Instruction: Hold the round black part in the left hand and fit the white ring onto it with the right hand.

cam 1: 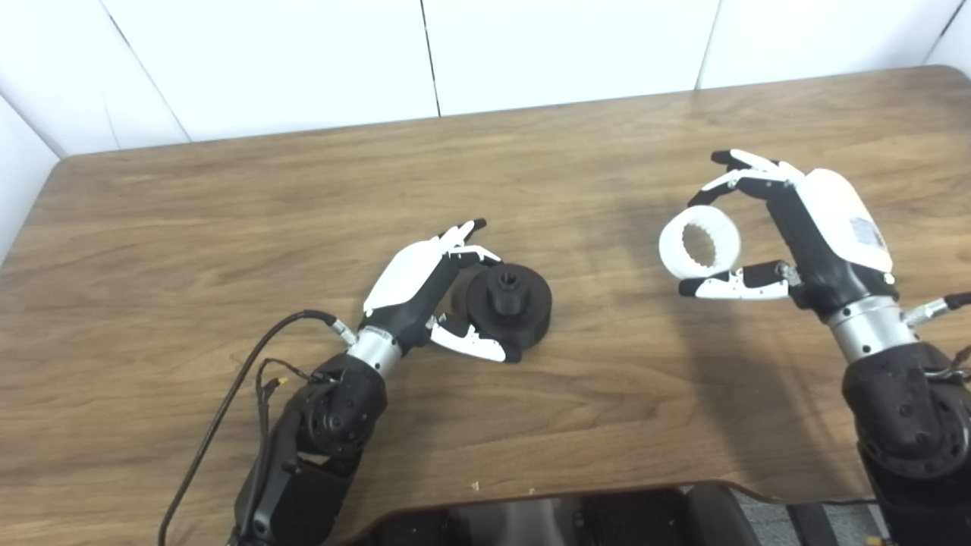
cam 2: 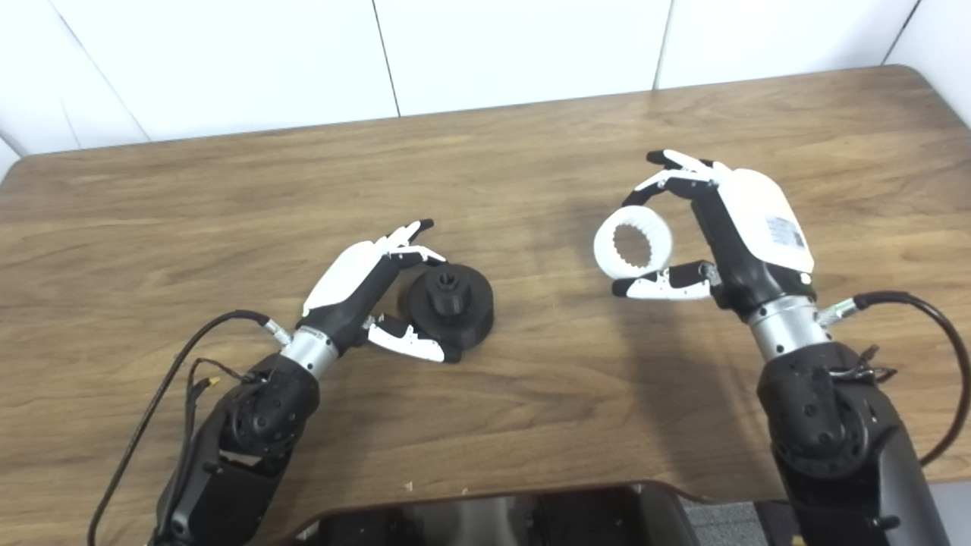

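Note:
The round black part (cam 1: 510, 305) lies on the wooden table (cam 1: 227, 227) near the middle, its hub facing up. My left hand (cam 1: 428, 292) rests against its left side, fingers curled behind it and thumb at its front edge, touching it. The part is still on the table. My right hand (cam 1: 789, 227) is shut on the white ring (cam 1: 699, 246), pinching it between fingers above and thumb below, raised above the table to the right of the black part. The ring's toothed inner hole faces the camera.
The table's front edge has a cut-out (cam 1: 546, 516) at the bottom centre. White wall panels (cam 1: 425, 53) stand behind the table. A black cable (cam 1: 227, 394) runs beside my left forearm.

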Available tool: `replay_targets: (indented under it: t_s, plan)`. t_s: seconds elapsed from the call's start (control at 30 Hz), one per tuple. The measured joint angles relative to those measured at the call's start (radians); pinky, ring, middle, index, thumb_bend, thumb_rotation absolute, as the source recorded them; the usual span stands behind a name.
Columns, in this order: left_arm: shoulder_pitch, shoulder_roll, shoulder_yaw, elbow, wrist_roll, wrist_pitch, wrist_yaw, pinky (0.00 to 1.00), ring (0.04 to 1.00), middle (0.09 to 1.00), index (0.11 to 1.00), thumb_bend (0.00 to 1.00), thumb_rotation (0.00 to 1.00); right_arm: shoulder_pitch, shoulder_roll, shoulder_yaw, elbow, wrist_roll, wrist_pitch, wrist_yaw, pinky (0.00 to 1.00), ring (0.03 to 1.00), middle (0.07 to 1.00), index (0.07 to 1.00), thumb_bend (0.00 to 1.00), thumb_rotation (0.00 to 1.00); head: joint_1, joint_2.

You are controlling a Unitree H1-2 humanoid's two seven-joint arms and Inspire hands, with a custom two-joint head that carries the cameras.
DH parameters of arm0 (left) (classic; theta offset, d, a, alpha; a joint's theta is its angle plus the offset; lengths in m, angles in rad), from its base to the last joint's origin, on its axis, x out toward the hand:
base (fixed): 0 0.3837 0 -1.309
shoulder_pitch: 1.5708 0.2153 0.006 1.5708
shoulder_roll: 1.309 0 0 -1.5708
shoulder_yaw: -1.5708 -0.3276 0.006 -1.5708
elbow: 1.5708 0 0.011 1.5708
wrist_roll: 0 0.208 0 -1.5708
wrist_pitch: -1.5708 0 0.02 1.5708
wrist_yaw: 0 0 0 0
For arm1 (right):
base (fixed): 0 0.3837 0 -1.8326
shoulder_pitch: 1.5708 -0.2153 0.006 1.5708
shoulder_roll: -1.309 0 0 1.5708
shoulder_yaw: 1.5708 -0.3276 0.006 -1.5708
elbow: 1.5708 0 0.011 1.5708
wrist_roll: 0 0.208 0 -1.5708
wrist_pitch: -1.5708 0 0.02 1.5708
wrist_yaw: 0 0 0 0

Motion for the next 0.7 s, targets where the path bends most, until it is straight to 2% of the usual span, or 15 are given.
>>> replay_targets:
  t_s: [0.2,0.4,0.6,0.7]
  plan:
    - [-0.003,-0.001,-0.003,0.000,0.002,0.000,0.000,1.00,1.000,1.000,0.598,0.96,0.33,-0.006,0.034,0.035,0.000,0.004,-0.041,0.002,0.93,0.853,0.855,0.491,0.52,0.14,0.003,0.000]
    - [-0.003,-0.002,-0.004,0.000,0.003,0.001,0.000,1.00,1.000,1.000,0.596,0.96,0.32,-0.045,0.063,0.081,0.000,-0.013,-0.046,0.033,0.93,0.860,0.862,0.491,0.52,0.14,0.008,0.000]
    - [-0.003,-0.003,-0.006,0.000,0.003,0.003,0.000,1.00,1.000,1.000,0.598,0.96,0.32,-0.071,0.097,0.124,0.005,-0.040,-0.046,0.071,0.89,0.850,0.863,0.491,0.52,0.14,0.014,-0.002]
    - [-0.003,-0.004,-0.008,0.000,0.003,0.005,0.000,1.00,1.000,1.000,0.597,0.96,0.32,-0.089,0.121,0.138,0.012,-0.044,-0.046,0.077,0.92,0.866,0.868,0.491,0.52,0.15,0.017,-0.003]
